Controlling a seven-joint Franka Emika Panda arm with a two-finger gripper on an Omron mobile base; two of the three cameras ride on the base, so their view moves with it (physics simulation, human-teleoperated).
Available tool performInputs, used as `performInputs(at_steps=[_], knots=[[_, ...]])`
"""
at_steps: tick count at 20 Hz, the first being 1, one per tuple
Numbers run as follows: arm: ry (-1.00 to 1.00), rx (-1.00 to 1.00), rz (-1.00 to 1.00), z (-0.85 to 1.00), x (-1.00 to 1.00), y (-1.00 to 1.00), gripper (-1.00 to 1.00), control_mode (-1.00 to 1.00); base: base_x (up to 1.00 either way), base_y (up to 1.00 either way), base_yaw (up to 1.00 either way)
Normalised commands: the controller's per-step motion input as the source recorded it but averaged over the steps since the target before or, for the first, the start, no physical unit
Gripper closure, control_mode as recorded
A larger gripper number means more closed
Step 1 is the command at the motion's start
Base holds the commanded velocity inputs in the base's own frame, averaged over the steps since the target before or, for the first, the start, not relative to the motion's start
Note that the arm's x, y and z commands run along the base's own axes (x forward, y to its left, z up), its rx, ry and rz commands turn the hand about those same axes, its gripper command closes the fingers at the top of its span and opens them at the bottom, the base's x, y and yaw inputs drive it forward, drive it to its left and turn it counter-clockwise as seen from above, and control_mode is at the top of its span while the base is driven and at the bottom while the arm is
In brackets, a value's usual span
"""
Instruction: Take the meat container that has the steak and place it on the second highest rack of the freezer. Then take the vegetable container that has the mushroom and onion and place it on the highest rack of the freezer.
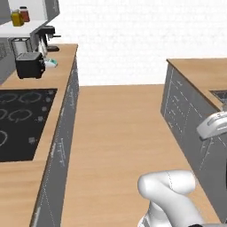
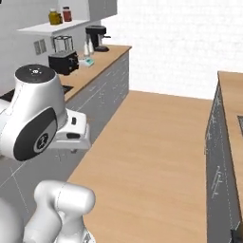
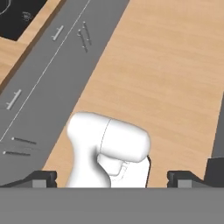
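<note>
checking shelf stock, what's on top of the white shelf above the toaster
Two jars stand on the white shelf: a yellow jar and a red jar. Their contents can't be told.

A: Arm (image 2: 33,118) body?
B: Glossy white shells, rounded and bulbous. The big joint housing has a dark grey round face on its side with a small ring mark, and a dark grey top cap with tiny light dots.
A: Anything else?
B: A boxy white segment on its right has a small dark slot. The lower link (image 1: 170,195) is smooth white with a faint dashed seam.
A: Gripper (image 3: 112,178)?
B: Two small dark finger tips (image 3: 38,178), blocky, set wide apart.
</note>
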Motion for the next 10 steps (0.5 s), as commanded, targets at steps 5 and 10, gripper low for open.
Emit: performInputs(at_steps=[5, 10], knots=[[0.0, 0.0, 0.0, 0.0, 0.0, 0.0, -1.0, 1.0, 0.25, 0.05, 0.76], [0.0, 0.0, 0.0, 0.0, 0.0, 0.0, -1.0, 1.0, 0.13, 0.07, 0.78]])
